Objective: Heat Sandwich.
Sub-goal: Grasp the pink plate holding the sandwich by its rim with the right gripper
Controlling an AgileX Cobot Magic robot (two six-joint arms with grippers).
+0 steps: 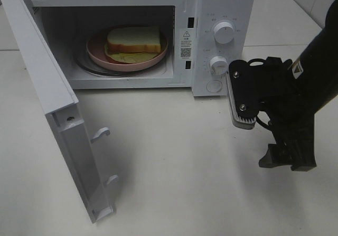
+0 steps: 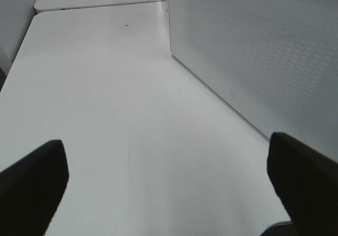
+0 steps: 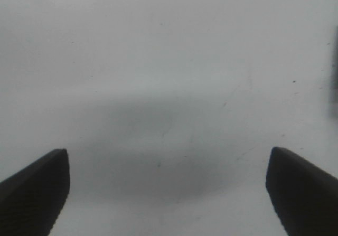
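Observation:
The sandwich (image 1: 134,39), pale bread with a yellow-green filling, lies on a round pink plate (image 1: 100,57) inside the white microwave (image 1: 222,3). The microwave's door (image 1: 50,104) hangs wide open to the left. My right gripper (image 1: 261,141) hovers over the table to the right of the microwave front, below its two knobs (image 1: 224,32). It is open and empty, and the right wrist view shows its fingertips (image 3: 37,188) wide apart over bare table. My left gripper (image 2: 169,188) is also open and empty, beside the microwave's perforated wall (image 2: 253,51). It does not show in the exterior high view.
The open door juts toward the table's front left and carries two latch hooks (image 1: 100,134). A glass turntable (image 1: 84,67) lies under the plate. A seam between table sections (image 2: 100,6) runs beyond the left gripper.

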